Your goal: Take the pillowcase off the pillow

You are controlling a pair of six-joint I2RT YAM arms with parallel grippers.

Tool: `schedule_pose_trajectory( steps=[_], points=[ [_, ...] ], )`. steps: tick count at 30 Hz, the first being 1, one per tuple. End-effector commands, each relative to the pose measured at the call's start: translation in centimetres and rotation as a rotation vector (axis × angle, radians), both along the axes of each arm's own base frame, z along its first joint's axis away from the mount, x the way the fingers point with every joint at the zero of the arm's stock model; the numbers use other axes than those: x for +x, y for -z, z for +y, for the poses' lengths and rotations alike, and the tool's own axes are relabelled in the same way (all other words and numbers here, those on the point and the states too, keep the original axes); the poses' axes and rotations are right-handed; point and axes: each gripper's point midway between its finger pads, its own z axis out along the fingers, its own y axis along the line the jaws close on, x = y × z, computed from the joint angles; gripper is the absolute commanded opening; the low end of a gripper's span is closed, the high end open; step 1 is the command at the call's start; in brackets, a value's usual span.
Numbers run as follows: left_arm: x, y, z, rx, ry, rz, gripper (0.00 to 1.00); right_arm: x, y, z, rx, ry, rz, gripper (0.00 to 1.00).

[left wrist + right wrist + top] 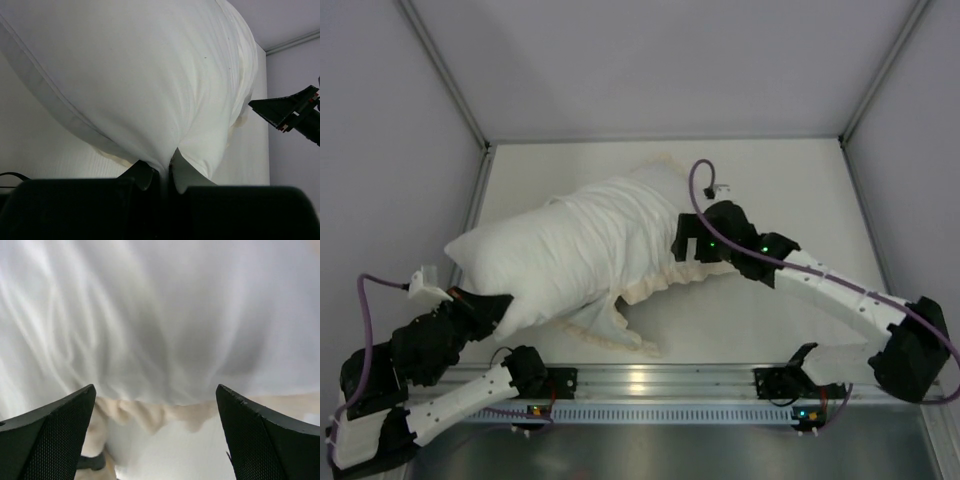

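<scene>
Half pillow (510, 262) bared, left gripper (500, 303) pinching, pillowcase (630, 225) bunched

Grey walls (650, 60), white table (790, 180)

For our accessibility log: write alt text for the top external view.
A plump white pillow lies partly out of its frilled pillowcase on a white table. The left gripper pinches the pillow's near corner; the right gripper sits open at the pillowcase's right edge.

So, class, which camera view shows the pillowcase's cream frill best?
Top external: the frill runs along the pillowcase's near edge. Right wrist shows only a short cream stretch between the right gripper's open fingers; left wrist shows mere slivers.
</scene>
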Motion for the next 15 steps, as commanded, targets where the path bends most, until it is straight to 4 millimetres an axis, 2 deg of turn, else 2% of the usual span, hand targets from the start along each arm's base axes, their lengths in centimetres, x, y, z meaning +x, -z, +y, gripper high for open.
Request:
schedule_pose_trajectory(
  steps=[1, 2, 6, 7, 8, 10, 11, 12, 13, 14, 15],
  points=[
    [0.8, -1.4, -0.8, -0.03, -0.016, -0.027, 0.0, 0.8, -0.1, -6.1, 0.071, 0.156, 0.017, 1.0],
    [0.9, -1.3, -1.0, -0.027, -0.011, -0.024, 0.0, -0.5, -0.3, -7.4, 0.119, 0.175, 0.013, 0.99],
    [1.1, -1.1, -1.3, -0.028, -0.009, -0.027, 0.0, -2.2, -1.3, -11.5, 0.216, 0.32, -0.05, 0.99],
    [1.1, -1.2, -1.4, -0.033, -0.007, -0.029, 0.0, -2.5, -0.5, -13.2, 0.191, 0.382, -0.029, 0.99],
    [1.1, -1.2, -1.6, -0.033, -0.003, -0.031, 0.0, -2.6, -0.5, -14.4, 0.187, 0.432, -0.039, 0.99],
    [1.2, -1.3, -1.8, -0.035, 0.003, -0.033, 0.0, -2.6, 1.9, -16.2, 0.164, 0.496, 0.014, 1.0],
    [1.2, -1.3, -1.8, -0.034, 0.001, -0.033, 0.0, -2.7, 3.0, -15.9, 0.187, 0.484, 0.07, 1.0],
    [1.2, -1.3, -1.8, -0.035, 0.001, -0.032, 0.0, -3.1, 5.1, -16.0, 0.194, 0.488, 0.124, 1.0],
    [1.2, -1.3, -1.8, -0.039, 0.005, -0.032, 0.0, -2.4, 5.9, -17.1, 0.235, 0.534, 0.139, 1.0],
    [1.2, -1.3, -1.9, -0.042, 0.006, -0.033, 0.0, -1.6, 5.4, -15.4, 0.365, 0.467, 0.146, 0.99],
    [1.1, -1.3, -1.9, -0.044, 0.009, -0.033, 0.0, -2.0, 7.5, -15.5, 0.415, 0.476, 0.19, 1.0]
  ],
)
